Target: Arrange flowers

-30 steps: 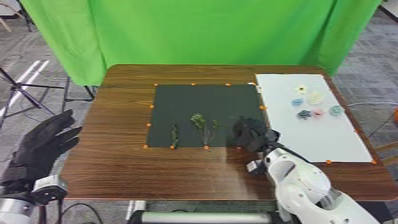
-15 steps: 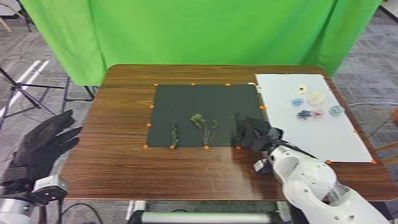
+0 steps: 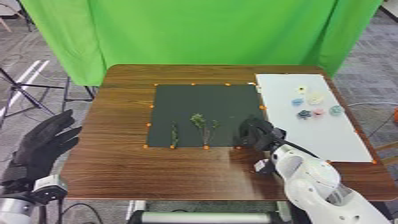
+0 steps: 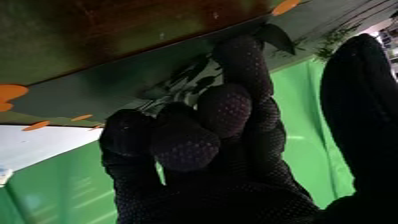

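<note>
My right hand (image 3: 258, 133) is over the lower right corner of the dark mat (image 3: 209, 97) in the head view. In the right wrist view, the right hand (image 4: 235, 112) has loosely bent fingers, its thumb standing well apart. Dark leaves (image 4: 182, 80) lie beside and partly behind those fingers, low against the mat. Two green stems, a thin one (image 3: 174, 135) and a bushier one (image 3: 198, 120), lie on the mat's lower half. Several flower heads, among them a pink one (image 3: 318, 113) and a blue one (image 3: 298, 101), rest on the white sheet. My left hand (image 3: 40, 142) is off the table's left side, fingers straight.
The white sheet (image 3: 324, 142) covers the table's right side, next to the mat. Orange markers (image 3: 206, 147) line the mat's edges. Bare brown wood (image 3: 160, 175) runs along the near side, and a green curtain (image 3: 213, 35) hangs behind the table.
My right hand has shifted slightly to the right, and its forearm has swung a little. The stems, flower heads and left hand have stayed where they were.
</note>
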You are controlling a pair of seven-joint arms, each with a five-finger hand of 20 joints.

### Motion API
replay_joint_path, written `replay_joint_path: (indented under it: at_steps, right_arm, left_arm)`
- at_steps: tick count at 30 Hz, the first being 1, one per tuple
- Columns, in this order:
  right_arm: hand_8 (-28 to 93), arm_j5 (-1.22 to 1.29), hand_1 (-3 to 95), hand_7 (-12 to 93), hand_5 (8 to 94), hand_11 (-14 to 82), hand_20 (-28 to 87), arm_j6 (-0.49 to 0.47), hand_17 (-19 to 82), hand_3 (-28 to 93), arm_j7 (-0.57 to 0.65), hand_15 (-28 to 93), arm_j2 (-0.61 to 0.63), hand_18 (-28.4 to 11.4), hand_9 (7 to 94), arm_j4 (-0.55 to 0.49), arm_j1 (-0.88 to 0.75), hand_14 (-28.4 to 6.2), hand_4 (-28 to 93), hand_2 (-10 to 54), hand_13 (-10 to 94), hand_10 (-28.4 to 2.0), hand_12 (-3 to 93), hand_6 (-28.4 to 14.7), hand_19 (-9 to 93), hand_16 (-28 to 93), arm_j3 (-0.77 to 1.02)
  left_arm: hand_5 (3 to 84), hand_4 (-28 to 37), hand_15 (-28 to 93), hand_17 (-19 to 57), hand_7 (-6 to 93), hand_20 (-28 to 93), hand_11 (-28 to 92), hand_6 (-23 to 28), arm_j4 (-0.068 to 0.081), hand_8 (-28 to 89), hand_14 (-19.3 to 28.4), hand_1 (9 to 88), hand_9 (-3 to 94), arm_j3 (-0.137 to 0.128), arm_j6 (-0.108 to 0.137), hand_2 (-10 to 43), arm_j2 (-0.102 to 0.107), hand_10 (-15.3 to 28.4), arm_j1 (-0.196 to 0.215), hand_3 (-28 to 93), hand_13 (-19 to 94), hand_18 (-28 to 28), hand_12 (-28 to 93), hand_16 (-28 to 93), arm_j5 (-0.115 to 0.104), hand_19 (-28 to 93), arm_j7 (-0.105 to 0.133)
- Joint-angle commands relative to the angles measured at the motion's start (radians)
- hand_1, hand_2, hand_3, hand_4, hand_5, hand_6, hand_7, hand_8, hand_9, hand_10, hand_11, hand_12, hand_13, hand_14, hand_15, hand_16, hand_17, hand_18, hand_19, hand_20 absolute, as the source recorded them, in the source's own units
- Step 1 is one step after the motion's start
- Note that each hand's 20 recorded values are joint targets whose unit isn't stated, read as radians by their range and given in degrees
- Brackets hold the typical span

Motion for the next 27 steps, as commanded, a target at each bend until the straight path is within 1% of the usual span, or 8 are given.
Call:
replay_joint_path:
  at_steps: [1, 7, 11, 13, 21, 24, 26, 27]
  right_arm:
    - [-17, -0.008, 23.5, 61, 62.0, 64.3, 58, 0.081, 32, 82, 0.056, 84, 0.009, -22.7, 70.2, -0.043, -0.040, -10.4, -28, -9.5, 69, -12.0, 50.2, -2.2, 93, 38, 0.038]
    - [-16, -0.068, 20.2, 62, 60.5, 64.9, 59, 0.115, 30, 82, 0.176, 84, 0.029, -23.2, 68.1, -0.049, -0.022, -12.0, -24, -6.5, 67, -12.4, 50.4, -3.2, 92, 38, 0.061]
    - [-16, -0.099, 18.8, 62, 60.3, 65.0, 59, 0.093, 30, 82, 0.267, 84, 0.039, -23.5, 67.5, -0.020, 0.015, -12.2, -23, -4.0, 66, -12.5, 50.2, -3.7, 92, 38, 0.043]
    - [-16, -0.111, 18.5, 61, 60.2, 64.6, 59, 0.052, 30, 82, 0.284, 84, 0.035, -23.4, 67.0, 0.002, 0.033, -12.3, -23, -3.1, 66, -12.6, 50.1, -4.0, 92, 38, 0.031]
    - [-16, -0.072, 18.4, 53, 60.3, 62.8, 59, -0.002, 28, 82, 0.221, 82, 0.020, -23.3, 65.0, 0.043, 0.068, -12.6, -22, -1.4, 64, -13.4, 49.3, -4.6, 91, 37, -0.019]
    - [-15, -0.101, 18.9, 50, 60.3, 61.4, 59, -0.008, 28, 84, 0.225, 81, 0.018, -23.2, 64.2, 0.057, 0.092, -12.6, -19, 1.8, 63, -13.7, 48.5, -4.9, 90, 36, -0.057]
    - [-14, -0.110, 20.2, 49, 60.4, 61.0, 59, -0.012, 28, 86, 0.213, 81, 0.016, -23.2, 63.7, 0.067, 0.100, -12.7, -18, 2.2, 63, -13.8, 48.1, -5.0, 89, 36, -0.068]
    - [-1, -0.098, 22.2, 47, 59.7, 61.1, 59, -0.006, 28, 86, 0.216, 81, 0.019, -23.2, 63.6, 0.071, 0.105, -12.6, -19, 1.4, 63, -13.8, 47.7, -4.9, 89, 36, -0.076]
  left_arm:
    - [28.1, -25.0, 30, -8.5, 24.0, 9, 22, 1.7, 0.000, -12, 13.3, 27.6, 22.4, 0.000, 0.001, -3.3, -0.005, 10.1, 0.008, 71, 20, 19.4, 17, 2, 0.000, 42, -0.004]
    - [28.1, -25.1, 30, -8.5, 23.9, 9, 22, 1.7, -0.001, -12, 13.3, 27.6, 22.4, 0.000, 0.001, -3.4, -0.008, 10.1, 0.011, 72, 20, 19.4, 17, 2, -0.001, 42, -0.002]
    - [28.2, -25.2, 30, -8.5, 23.8, 9, 22, 1.7, 0.001, -12, 13.3, 27.6, 22.4, 0.000, 0.000, -3.2, -0.006, 10.1, 0.009, 71, 20, 19.4, 17, 2, 0.000, 42, -0.003]
    - [28.1, -25.2, 30, -8.5, 23.8, 9, 22, 1.7, 0.001, -12, 13.3, 27.5, 22.4, 0.001, 0.000, -3.2, -0.005, 10.1, 0.007, 72, 20, 19.4, 17, 2, -0.002, 42, -0.005]
    - [28.2, -25.2, 30, -8.5, 23.8, 9, 22, 1.7, 0.003, -12, 13.3, 27.6, 22.4, 0.002, -0.001, -3.0, 0.001, 10.1, 0.006, 71, 20, 19.4, 17, 2, -0.002, 42, -0.006]
    - [28.2, -25.2, 30, -8.5, 23.8, 9, 22, 1.8, 0.007, -12, 13.3, 27.5, 22.4, 0.003, -0.004, -2.9, 0.004, 10.1, 0.002, 72, 20, 19.4, 17, 2, -0.003, 42, -0.009]
    - [28.2, -25.2, 30, -8.5, 23.8, 9, 22, 1.7, 0.006, -12, 13.4, 27.5, 22.4, 0.004, -0.005, -2.9, 0.005, 10.1, 0.002, 72, 20, 19.4, 17, 2, -0.005, 42, -0.009]
    - [28.2, -25.3, 30, -8.5, 23.8, 9, 22, 1.7, 0.008, -12, 13.4, 27.6, 22.4, 0.005, -0.006, -2.9, 0.006, 10.2, 0.000, 71, 20, 19.4, 17, 2, -0.003, 42, -0.009]
